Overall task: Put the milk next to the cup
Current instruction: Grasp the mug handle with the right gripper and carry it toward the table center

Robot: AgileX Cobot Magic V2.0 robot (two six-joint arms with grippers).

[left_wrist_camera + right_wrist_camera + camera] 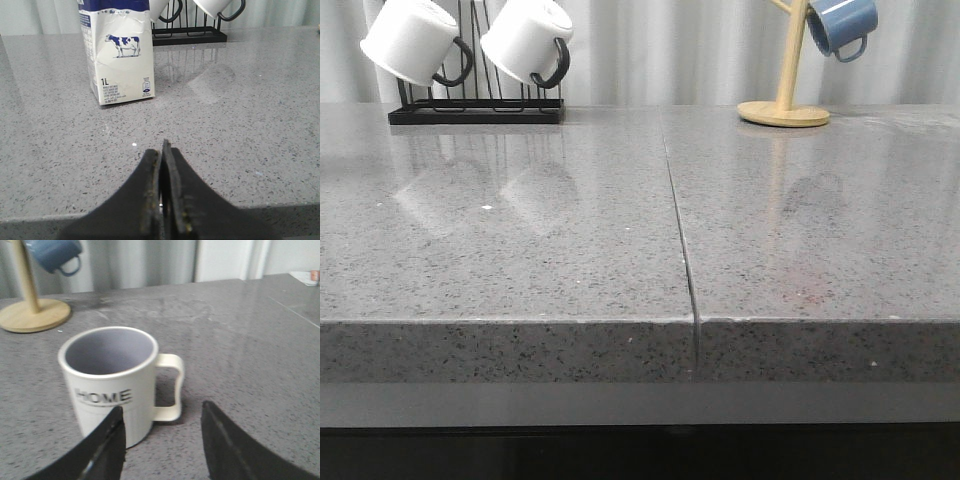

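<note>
Nothing grasped yet: the reach for the milk is only starting.
The left end effector (162,165), fingers pressed together and empty, is facing the white, blue-topped milk carton (120,55) on the grey speckled desk (240,130); it needs opening first, while the right end effector (160,440) is hanging spread and empty by the cream "HOME" mug (112,380).

glossy speckled stone table (570,250), wooden stand (784,100)

table (520,250): grey speckled stone | on it: milk (121,55), cup (112,382), black rack (475,112), wooden stand (783,110)
</note>
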